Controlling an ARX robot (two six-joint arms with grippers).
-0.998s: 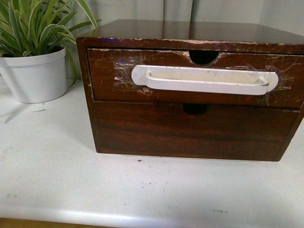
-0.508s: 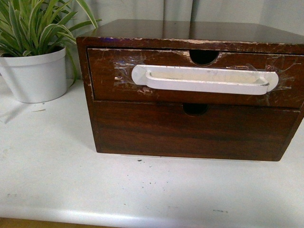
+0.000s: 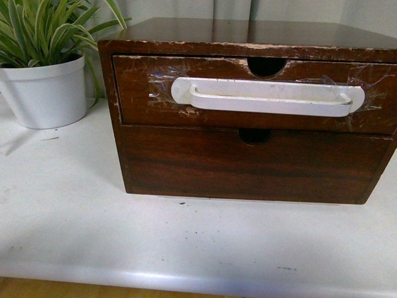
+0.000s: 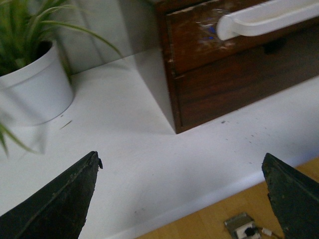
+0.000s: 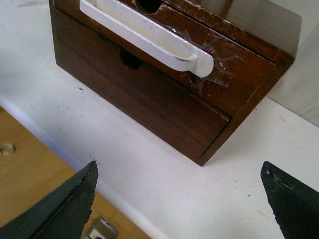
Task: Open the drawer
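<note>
Facing us on the white table (image 3: 74, 211), the chest (image 3: 248, 30) carries the drawer (image 3: 133, 93) as its upper front, which looks flush with the frame. Its white handle (image 3: 267, 97) runs across under clear tape, just below the notch (image 3: 267, 65). We see a plain lower front (image 3: 248, 167) beneath it, and a potted plant (image 3: 43, 93) to the left, apart from the chest. Our left gripper (image 4: 180, 164) hangs over the table edge, fingers spread wide and holding nothing. Our right gripper (image 5: 178, 169) is likewise wide and empty, short of the chest.
</note>
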